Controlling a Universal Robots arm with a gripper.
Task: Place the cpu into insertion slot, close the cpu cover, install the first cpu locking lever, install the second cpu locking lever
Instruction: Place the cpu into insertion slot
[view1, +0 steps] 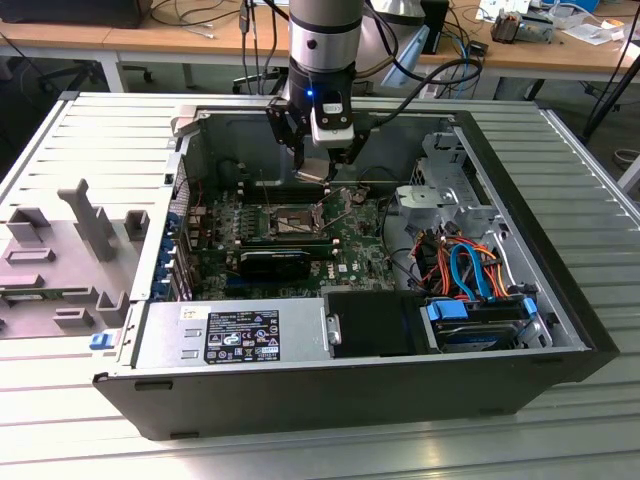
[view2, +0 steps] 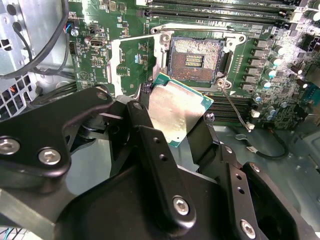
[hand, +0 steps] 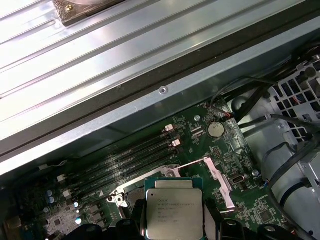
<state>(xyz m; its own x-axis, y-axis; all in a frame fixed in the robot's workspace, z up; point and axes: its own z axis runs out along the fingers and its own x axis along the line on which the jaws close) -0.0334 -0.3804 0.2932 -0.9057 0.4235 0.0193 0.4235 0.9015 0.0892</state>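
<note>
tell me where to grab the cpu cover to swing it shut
On the cpu cover, likely the free frame bar farthest from the insertion slot. It is flipped open, hinged beside the slot, so pinching that thin bar from the outer side should give most leverage; its middle is just a window.

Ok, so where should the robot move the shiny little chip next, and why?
Probably ease the tool across and down toward the insertion slot. It grips the cpu by its edges, in the air and short of the slot in the second wrist view. The slot lies bare and the cpu cover is swung open beside it, so nothing seems to block the way.
</note>
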